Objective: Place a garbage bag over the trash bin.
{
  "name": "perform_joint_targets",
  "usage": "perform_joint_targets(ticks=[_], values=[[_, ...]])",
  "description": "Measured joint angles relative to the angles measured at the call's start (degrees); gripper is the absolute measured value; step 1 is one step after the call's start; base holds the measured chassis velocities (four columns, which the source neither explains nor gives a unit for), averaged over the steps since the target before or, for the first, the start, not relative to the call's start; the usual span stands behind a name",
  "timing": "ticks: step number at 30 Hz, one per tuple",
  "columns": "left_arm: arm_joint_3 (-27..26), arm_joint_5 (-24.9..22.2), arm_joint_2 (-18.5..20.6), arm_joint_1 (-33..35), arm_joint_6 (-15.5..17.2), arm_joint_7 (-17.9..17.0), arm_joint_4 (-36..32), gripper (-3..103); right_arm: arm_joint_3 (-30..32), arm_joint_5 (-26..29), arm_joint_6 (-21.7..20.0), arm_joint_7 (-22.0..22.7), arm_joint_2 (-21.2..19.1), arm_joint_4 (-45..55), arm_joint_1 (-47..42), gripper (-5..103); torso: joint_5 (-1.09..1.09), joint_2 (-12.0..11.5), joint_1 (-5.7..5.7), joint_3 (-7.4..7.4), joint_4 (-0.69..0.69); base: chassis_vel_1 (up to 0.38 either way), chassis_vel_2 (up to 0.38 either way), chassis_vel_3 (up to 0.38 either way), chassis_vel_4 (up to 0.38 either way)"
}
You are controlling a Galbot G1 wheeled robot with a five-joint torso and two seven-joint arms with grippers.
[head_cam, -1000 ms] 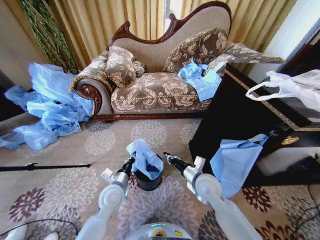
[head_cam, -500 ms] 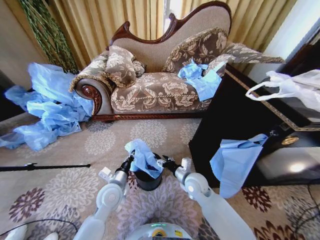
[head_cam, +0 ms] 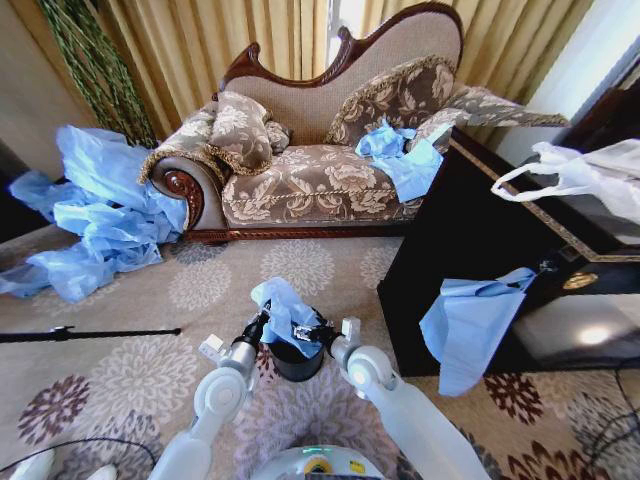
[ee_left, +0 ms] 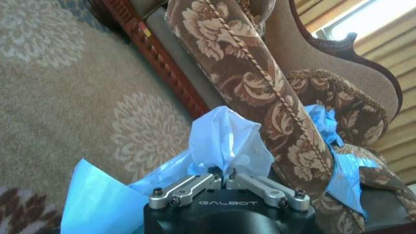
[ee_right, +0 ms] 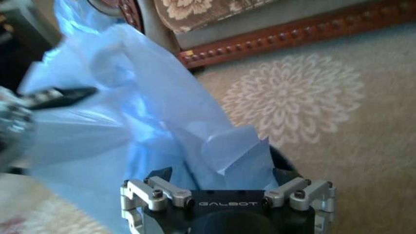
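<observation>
The trash bin (head_cam: 297,358) stands on a floral carpet (head_cam: 180,290) before a patterned chaise sofa (head_cam: 320,170) and gold curtains (head_cam: 200,40). The garbage bag (head_cam: 284,312) is bunched over the bin's rim, pinched by the closed left end effector (head_cam: 262,327). The right end effector (head_cam: 322,333) is spread wide at the bag.

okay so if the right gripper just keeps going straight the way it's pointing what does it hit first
Most likely the garbage bag: its light-blue plastic sits directly ahead of the right gripper, between the open fingers, bunched over the trash bin. Depth is unclear, so it may already be touching.
</observation>
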Motion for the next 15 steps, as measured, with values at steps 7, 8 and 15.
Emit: perform_joint_targets(ticks=[7,8,15], values=[[0.0,-0.3,0.1,-0.1,0.0,0.7,0.0,0,-1.0,-8.5,2.1,-1.6,1.3,-4.5,1.9,103,0.00,0.0,0.00,0.00,0.00,0.000,0.000,0.000,0.000],[0.0,-0.4,0.2,0.0,0.0,0.7,0.0,0,-1.1,-8.8,2.5,-1.6,1.4,-4.8,2.0,100,-0.01,0.0,0.00,0.00,0.00,0.000,0.000,0.000,0.000],[0.1,-0.9,0.5,-0.4,0.1,1.0,0.2,0,-0.9,-8.7,4.0,-1.7,1.3,-5.5,1.7,74,0.00,0.0,0.00,0.00,0.00,0.000,0.000,0.000,0.000]])
